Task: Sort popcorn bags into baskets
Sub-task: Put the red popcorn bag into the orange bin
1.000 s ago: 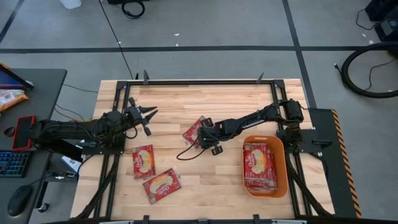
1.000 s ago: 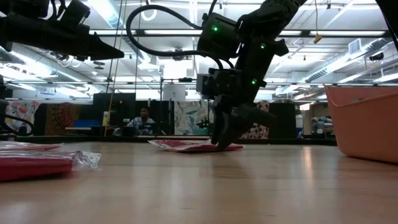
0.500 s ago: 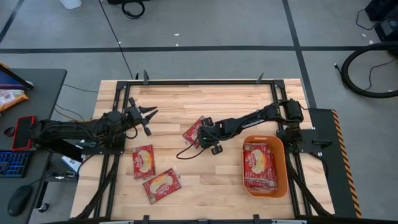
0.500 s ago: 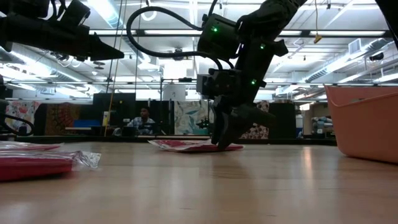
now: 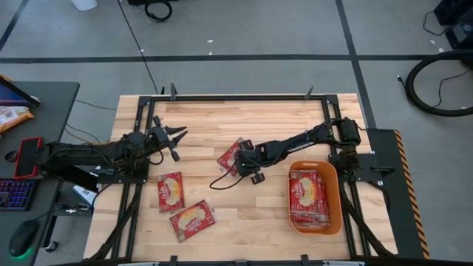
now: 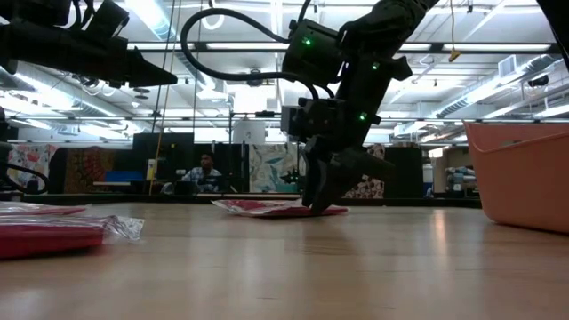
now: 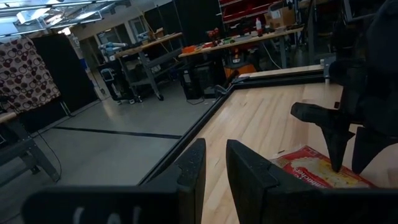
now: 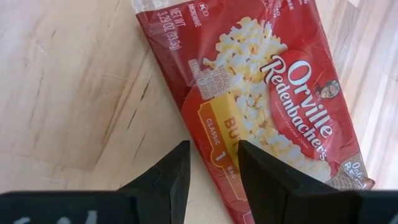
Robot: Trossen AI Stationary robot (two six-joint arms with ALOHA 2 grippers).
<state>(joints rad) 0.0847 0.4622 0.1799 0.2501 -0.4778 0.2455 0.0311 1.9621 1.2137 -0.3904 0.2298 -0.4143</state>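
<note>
Keyboard (image 5: 15, 193) and mouse (image 5: 22, 238) sit on the dark side desk (image 5: 52, 96) at the far left, off the work surface. The left arm reaches out from that side, stretched nearly flat across the left edge of the wooden table (image 5: 273, 118), and its left gripper (image 5: 179, 134) hangs in the air above bare wood with nothing in it; its two fingers stand slightly apart, a narrow gap showing between them in the left wrist view. Below that arm in the high view, two red popcorn bags lie flat near the table's left front: one bag (image 5: 171, 191) squared to the edge, and a second bag (image 5: 192, 219) just beside it, turned at an angle.

Near the table's middle lies a third popcorn bag (image 5: 231, 154), flat and skewed. The right arm stretches in from the right side, angled down low over the wood, and the right gripper (image 5: 241, 162) is down at this bag's edge. In the right wrist view its fingers (image 8: 171, 171) are parted, with the long edge of the packet (image 8: 267, 87) running between them; whether they press the wrapper cannot be told. The low view shows the gripper (image 6: 324, 200) lowered to the bag on the tabletop.

At the right, the orange basket (image 5: 336, 199) stands on the table with several popcorn bags (image 5: 307, 193) stacked inside it.
</note>
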